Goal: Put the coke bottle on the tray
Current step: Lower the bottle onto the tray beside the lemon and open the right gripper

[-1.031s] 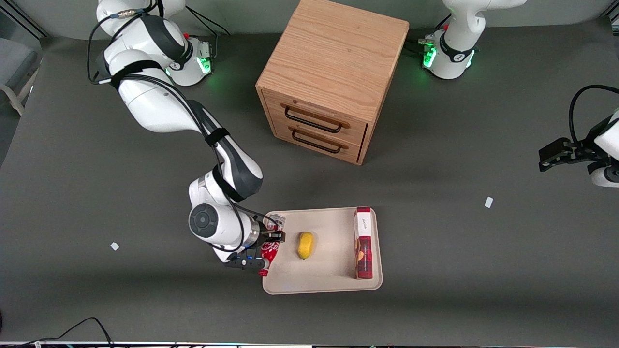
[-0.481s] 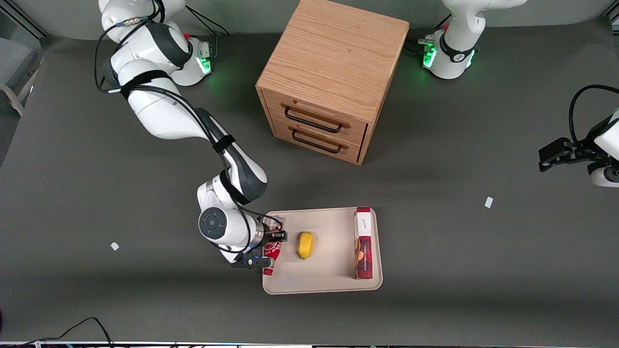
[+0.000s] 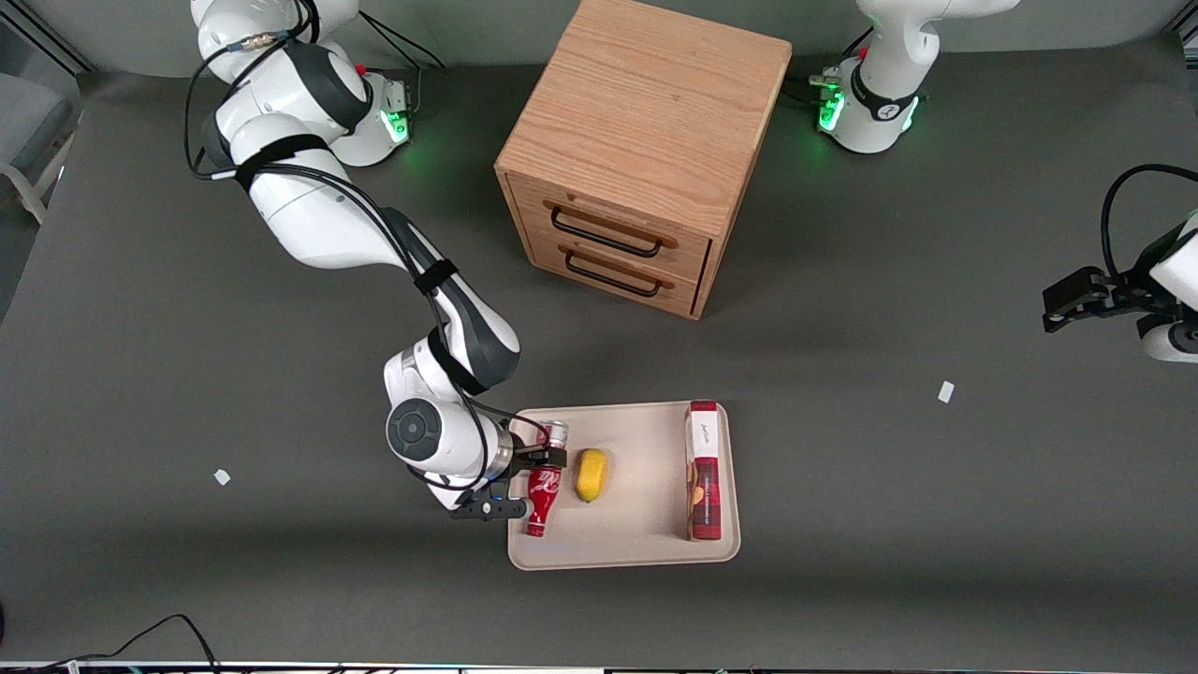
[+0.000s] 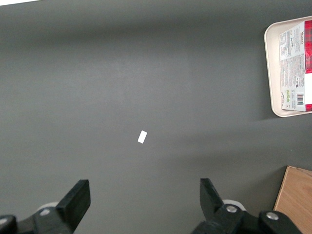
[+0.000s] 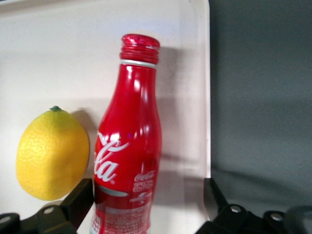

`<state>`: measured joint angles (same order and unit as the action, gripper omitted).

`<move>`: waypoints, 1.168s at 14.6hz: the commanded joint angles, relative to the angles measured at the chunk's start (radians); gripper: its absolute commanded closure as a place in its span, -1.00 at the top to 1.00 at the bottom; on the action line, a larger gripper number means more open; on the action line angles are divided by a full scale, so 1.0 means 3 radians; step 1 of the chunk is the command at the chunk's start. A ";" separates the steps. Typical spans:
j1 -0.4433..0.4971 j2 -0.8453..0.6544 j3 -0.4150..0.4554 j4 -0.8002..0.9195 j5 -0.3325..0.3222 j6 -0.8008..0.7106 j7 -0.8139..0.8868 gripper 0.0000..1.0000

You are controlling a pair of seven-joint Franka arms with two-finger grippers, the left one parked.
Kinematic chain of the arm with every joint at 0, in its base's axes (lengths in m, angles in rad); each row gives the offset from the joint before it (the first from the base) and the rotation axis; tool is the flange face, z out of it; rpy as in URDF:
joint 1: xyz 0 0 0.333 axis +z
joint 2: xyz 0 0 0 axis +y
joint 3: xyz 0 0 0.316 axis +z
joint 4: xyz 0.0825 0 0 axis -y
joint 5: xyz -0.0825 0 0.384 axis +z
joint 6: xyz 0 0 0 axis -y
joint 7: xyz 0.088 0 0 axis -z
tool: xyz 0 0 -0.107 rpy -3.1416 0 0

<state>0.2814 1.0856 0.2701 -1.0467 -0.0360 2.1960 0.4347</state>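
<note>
The coke bottle (image 3: 541, 491) (image 5: 129, 146), red with white script, lies on the beige tray (image 3: 636, 534) (image 5: 180, 58) near the rim at the working arm's end. Its cap points toward the front camera. My gripper (image 3: 546, 459) (image 5: 146, 192) is open and straddles the bottle's lower body. One finger sits close to the bottle on the lemon's side. A clear gap separates the other finger from the bottle. The bottle's base is hidden in the right wrist view.
A yellow lemon (image 3: 591, 475) (image 5: 52, 153) lies on the tray right beside the bottle. A tall red snack box (image 3: 703, 471) (image 4: 295, 63) lies along the tray's edge (image 4: 269, 63) toward the parked arm. The wooden drawer cabinet (image 3: 646, 159) stands farther from the camera.
My gripper moved a little inward over the tray with the bottle. The bottle now lies fully on the tray, and the fingers have opened off it.
</note>
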 commanded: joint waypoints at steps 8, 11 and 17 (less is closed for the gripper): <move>-0.0063 -0.0283 -0.0021 0.0094 -0.0074 -0.0216 -0.0023 1.00; -0.0191 -0.0794 0.0000 0.0063 -0.0079 -0.0747 -0.0012 1.00; -0.0682 -0.2068 -0.0102 -0.0244 -0.0059 -0.2301 -0.0069 1.00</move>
<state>0.1300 0.6087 0.2624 -1.0073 -0.0541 1.5936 0.4339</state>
